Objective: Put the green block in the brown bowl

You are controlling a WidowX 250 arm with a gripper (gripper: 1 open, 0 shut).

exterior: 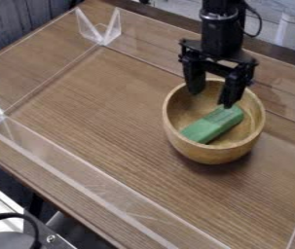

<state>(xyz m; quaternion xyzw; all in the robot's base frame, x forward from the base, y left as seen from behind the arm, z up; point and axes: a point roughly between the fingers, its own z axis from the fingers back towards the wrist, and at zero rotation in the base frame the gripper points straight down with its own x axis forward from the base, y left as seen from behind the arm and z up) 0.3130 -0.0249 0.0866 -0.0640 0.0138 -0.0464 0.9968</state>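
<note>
The green block is seen inside the brown bowl, lying on the bowl's floor. It is laid obliquely, one end pointed to the near left and the other to the far right (the latter toward the bowl's right wall). The bowl is set upright on the wooden table, in the right part of the scene, with its mouth facing up. Its thick light-brown wall is exposed along the near side.

The black gripper is positioned over the far part of the bowl, directed downward. Its fingers are spread apart and the pincer is judged open; nothing is gripped. The block is located on the near side of the fingers (whether the fingertips are touching the bowl's inner surface cannot be told from this view).

A transparent angular bracket is noted at the far edge of the table, left of the arm. In the near left corner, black cables are observed beside the table, next to a white strip running along its left edge.
</note>
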